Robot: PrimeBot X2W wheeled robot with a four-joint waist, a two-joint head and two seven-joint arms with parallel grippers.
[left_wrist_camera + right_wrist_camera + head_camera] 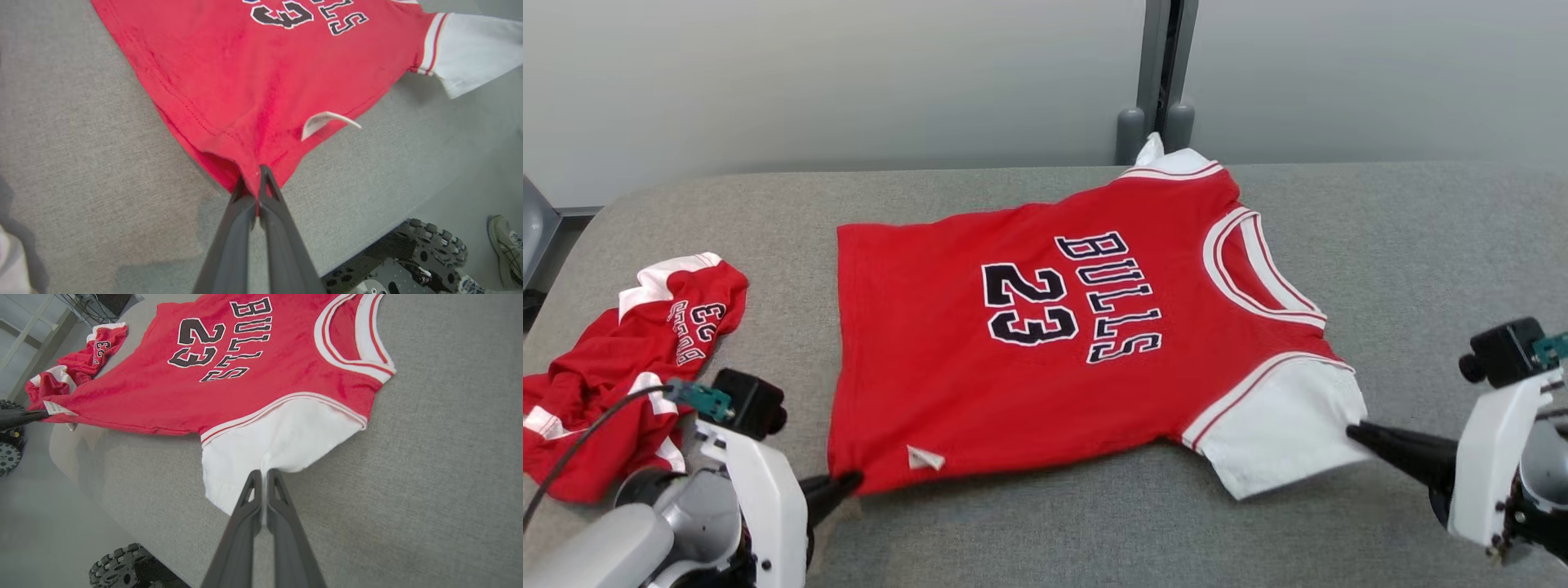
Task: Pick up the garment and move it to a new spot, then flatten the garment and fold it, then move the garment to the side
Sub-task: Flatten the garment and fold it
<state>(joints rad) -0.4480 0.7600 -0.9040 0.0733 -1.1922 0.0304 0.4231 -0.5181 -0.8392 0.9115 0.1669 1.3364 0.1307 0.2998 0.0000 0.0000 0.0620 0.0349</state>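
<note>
Garment (1029, 367), a red jersey printed BULLS 23, lies spread face up across the middle of the grey padded table (1421, 245), with its collar toward the robot's right and its hem toward the left.

Nearest the robot, the left gripper (843, 485) comes in low from the lower left. Its pale forearm angles up and to the right, and its dark fingers are clenched on the near hem corner. In the left wrist view the red cloth bunches to a point between the two tips. A small white label (925, 459) sticks out of the side seam just beside that grip.

The right gripper (1357, 431) reaches in from the lower right with its forearm almost level and its fingers pointing leftward. They are pinched onto the edge of the near white sleeve (1282, 425), which puckers where they bite.

Farther back on the left, a second red jersey (629, 367) lies crumpled, apart from the spread one. At the table's far edge the other white sleeve pokes up beside a grey post (1164, 82) that stands against the pale wall (849, 82).
</note>
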